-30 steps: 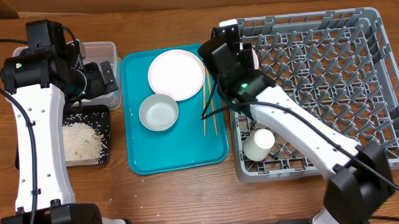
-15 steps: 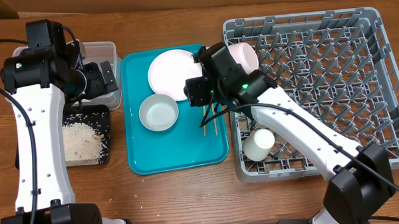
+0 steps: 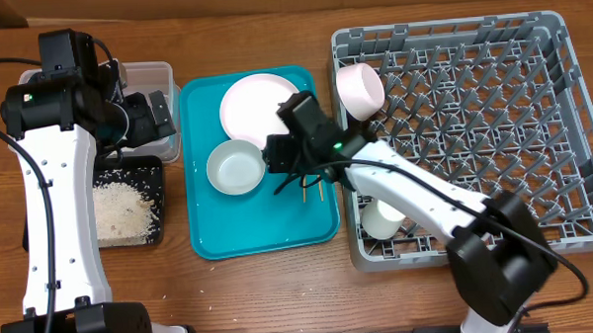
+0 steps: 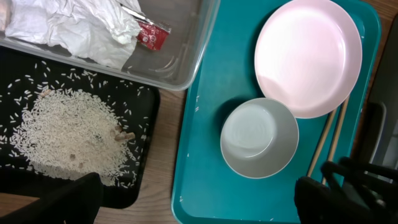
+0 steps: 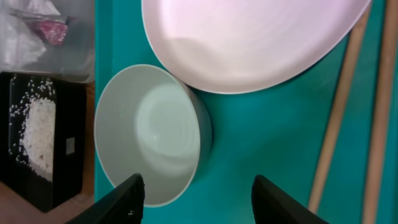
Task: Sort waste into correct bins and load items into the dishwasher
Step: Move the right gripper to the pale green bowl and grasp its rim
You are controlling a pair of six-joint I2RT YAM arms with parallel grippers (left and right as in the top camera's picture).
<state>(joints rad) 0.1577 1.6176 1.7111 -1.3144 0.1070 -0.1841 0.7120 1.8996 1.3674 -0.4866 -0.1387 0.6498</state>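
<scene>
My right gripper [image 3: 280,164] [image 5: 199,199] is open and empty, low over the teal tray, its fingers straddling the rim of the pale grey-green bowl [image 3: 235,167] [image 5: 149,134]. The plate [image 3: 260,108] lies behind the bowl, and the chopsticks [image 3: 314,189] [image 5: 339,124] lie to its right. The pink bowl [image 3: 358,88] and the white cup [image 3: 382,218] sit in the grey rack [image 3: 562,118]. My left gripper [image 3: 148,114] [image 4: 199,199] is open and empty by the clear tub [image 3: 153,75], which holds napkins [image 4: 68,25] and the wrapper [image 4: 151,34]. Rice [image 4: 68,137] lies in the black tray [image 3: 152,231].
The teal tray [image 3: 264,232] lies between the bins on the left and the rack on the right. A few rice grains lie on the tray's floor. Bare wooden table runs along the front edge.
My right gripper has left the pink bowl in the rack's far-left corner and moved left and down over the teal tray to the grey-green bowl. The left arm has not moved.
</scene>
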